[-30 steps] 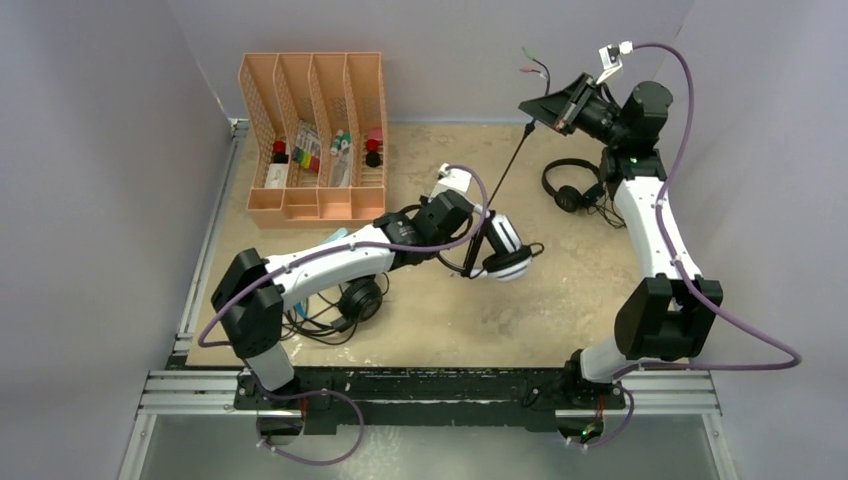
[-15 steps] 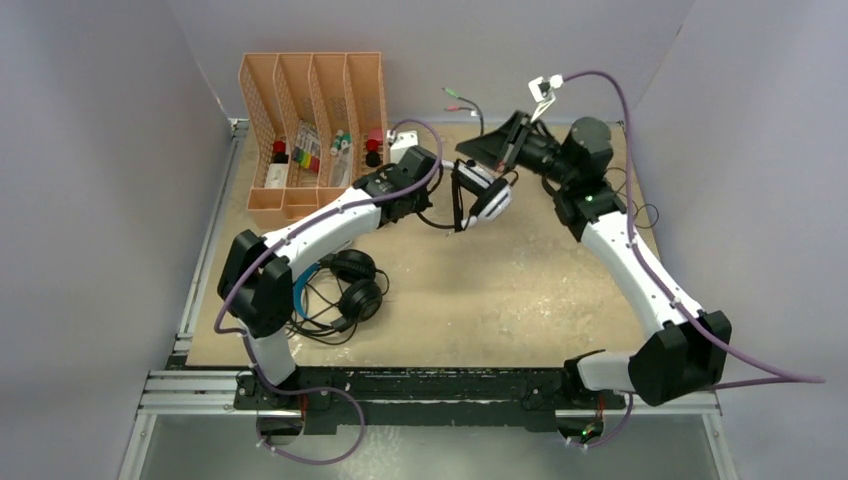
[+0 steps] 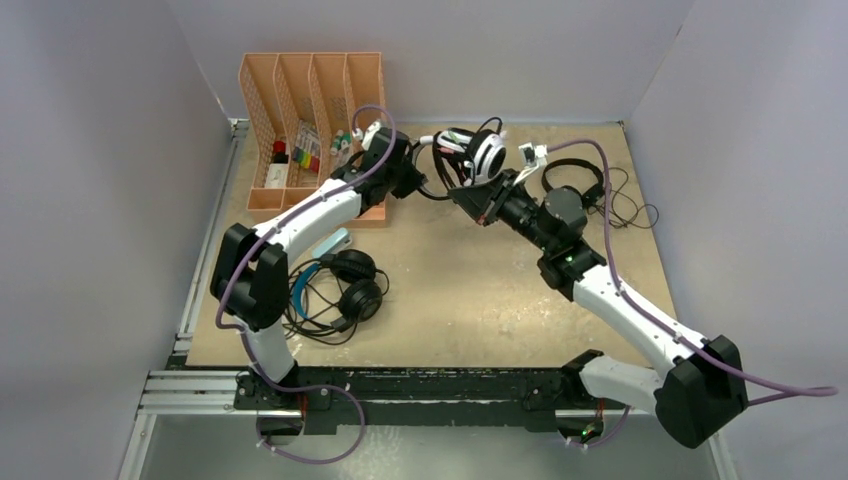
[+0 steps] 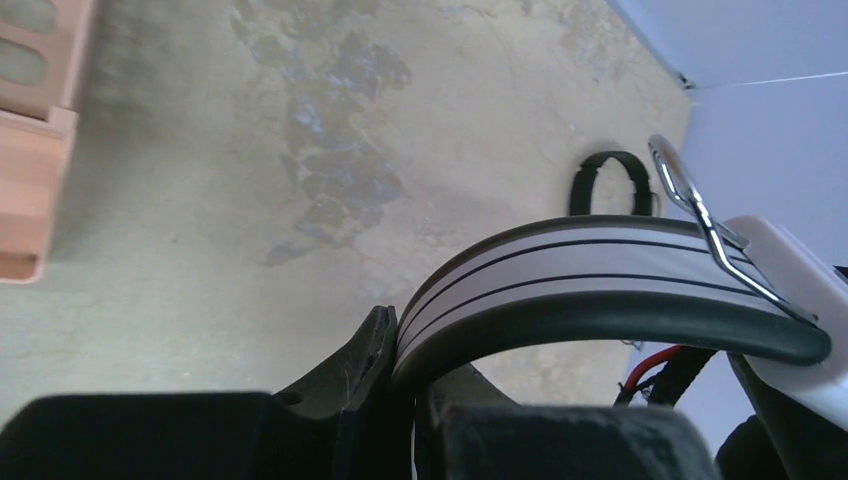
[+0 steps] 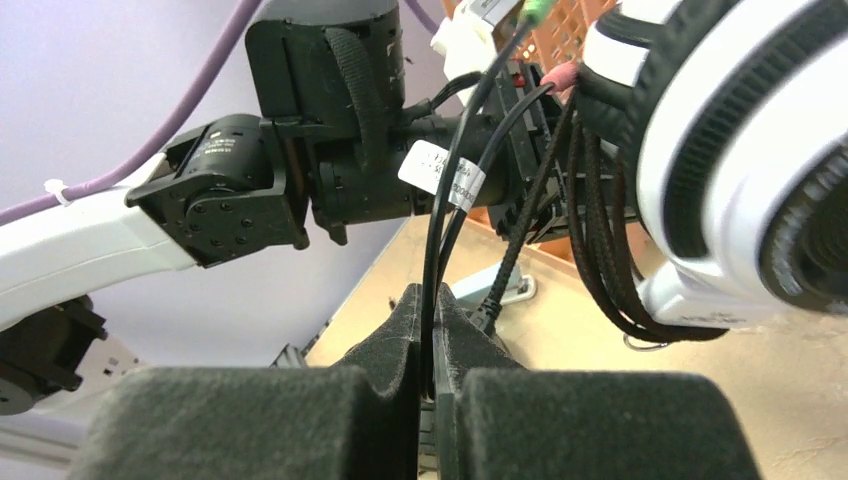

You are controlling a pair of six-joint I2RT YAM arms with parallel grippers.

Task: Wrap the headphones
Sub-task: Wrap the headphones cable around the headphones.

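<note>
The white-and-black headphones [image 3: 485, 155] hang in the air at the back centre of the table. My left gripper [image 3: 435, 172] is shut on their striped headband [image 4: 600, 270], pinched at the jaws [image 4: 413, 350]. Just below and right of the headset, my right gripper [image 3: 468, 192] is shut on its thin black cable [image 5: 432, 250], which runs up past the white earcup [image 5: 740, 150]. Loops of braided cable [image 5: 600, 260] hang beside that earcup. The slim all-black headphones [image 3: 572, 186] lie at the back right. The black headphones with a blue headband [image 3: 340, 285] lie at the front left, cable tangled beside them.
An orange slotted organiser [image 3: 312, 135] holding small items stands at the back left, close behind my left forearm [image 3: 320, 205]. Loose black cable [image 3: 630, 205] trails beside the all-black headset. Purple walls enclose the table on three sides.
My left arm carried the white-and-black headset from mid-table up to the back centre. The right arm swung from the back right corner down and left to just below the headset, still holding the cable.
</note>
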